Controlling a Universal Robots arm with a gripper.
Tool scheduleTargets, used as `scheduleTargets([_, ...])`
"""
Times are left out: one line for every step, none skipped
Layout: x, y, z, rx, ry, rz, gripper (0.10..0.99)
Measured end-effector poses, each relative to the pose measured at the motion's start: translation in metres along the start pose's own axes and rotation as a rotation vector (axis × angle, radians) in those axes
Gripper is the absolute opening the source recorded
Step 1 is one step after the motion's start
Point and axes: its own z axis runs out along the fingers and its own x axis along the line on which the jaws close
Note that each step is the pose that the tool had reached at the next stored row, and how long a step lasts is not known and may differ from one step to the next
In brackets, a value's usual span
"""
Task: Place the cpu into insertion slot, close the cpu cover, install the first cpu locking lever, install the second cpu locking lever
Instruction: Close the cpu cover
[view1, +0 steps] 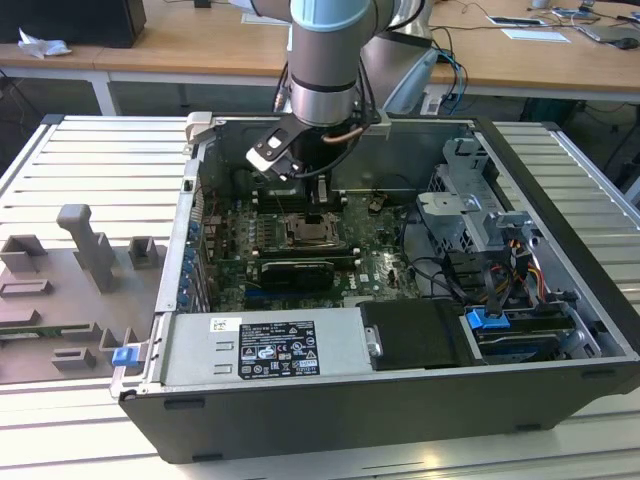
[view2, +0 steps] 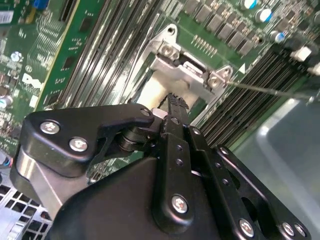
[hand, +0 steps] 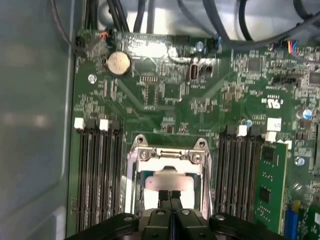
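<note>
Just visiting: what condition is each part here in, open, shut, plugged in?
case: open, side panel off.
cpu: flat in the slot, pale top up.
pincer: shut, tips right at the cpu's top.
cover: seems down around the cpu; latching unclear.
memory stick: plugged in upright.

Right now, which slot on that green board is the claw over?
The small square insertion slot with the silvery rim, between the two banks of long black memory slots; the gripper hangs right above it.
</note>
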Motion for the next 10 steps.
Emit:
scheduleTargets([0.0001,-0.0030,0.0007,0.000,-0.0002,0.000,0.106])
scheduleTargets([0.0003,-0.0051,0.0012,0.000,-0.0001,0.000,0.106])
scheduleTargets([0.0004,-0.0071,0.0018,0.000,0.0000,0.000,0.106])
scheduleTargets([0.0006,-0.0099,0.0026,0.000,0.0002,0.000,0.106])
scheduleTargets([0.0007,-0.0116,0.0030,0.000,0.0001,0.000,0.106])
scheduleTargets([0.0008,-0.0128,0.0036,0.000,0.0001,0.000,0.106])
scheduleTargets([0.0009,-0.0141,0.0050,0.000,0.0001,0.000,0.106])
scheduleTargets([0.0009,-0.0143,0.0056,0.000,0.0001,0.000,0.106])
scheduleTargets([0.0009,-0.0143,0.0060,0.000,0.0001,0.000,0.106])
scheduleTargets([0.0009,-0.0143,0.0072,0.000,0.0001,0.000,0.106])
